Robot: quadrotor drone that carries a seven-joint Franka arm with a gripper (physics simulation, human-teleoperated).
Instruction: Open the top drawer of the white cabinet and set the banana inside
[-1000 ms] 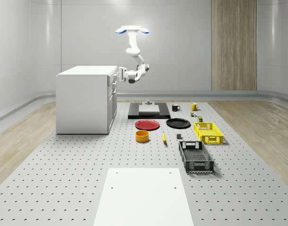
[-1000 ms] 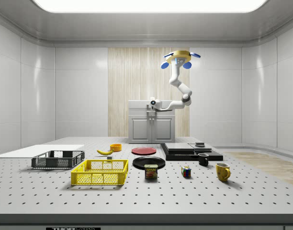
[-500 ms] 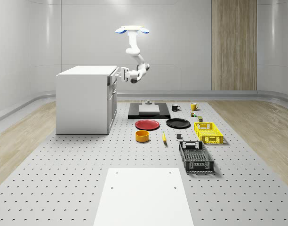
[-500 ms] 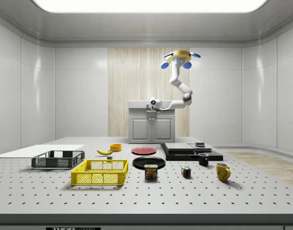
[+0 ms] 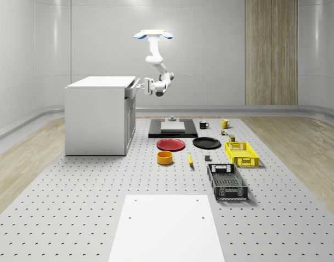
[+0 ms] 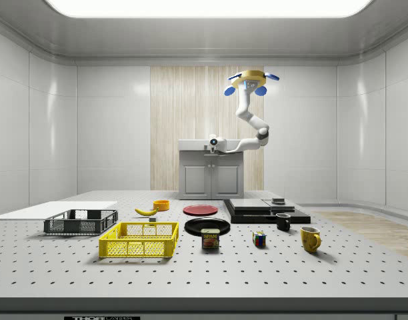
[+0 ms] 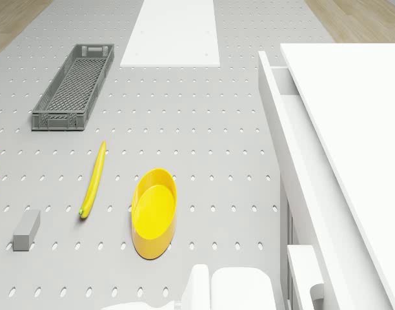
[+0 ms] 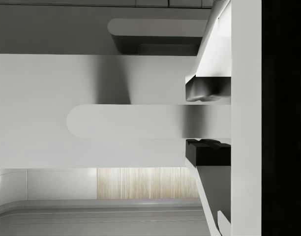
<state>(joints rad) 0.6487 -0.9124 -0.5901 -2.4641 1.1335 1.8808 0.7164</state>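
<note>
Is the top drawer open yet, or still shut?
Partly open. In the drone view the top drawer juts out past the white cabinet top, a gap showing behind its front. The gripper grips its handle.

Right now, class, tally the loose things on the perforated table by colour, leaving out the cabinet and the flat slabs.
Yellow: 4 (banana, bowl, crate, mug)
Black: 3 (crate, plate, mug)
Red: 1 (plate)
Grey: 1 (block)
Multicoloured: 2 (Spam can, puzzle cube)
Total: 11

Matt white cabinet (image 5: 99, 115); smooth perforated table (image 5: 74, 202) (wood-look floor (image 5: 17, 164) beside).
</note>
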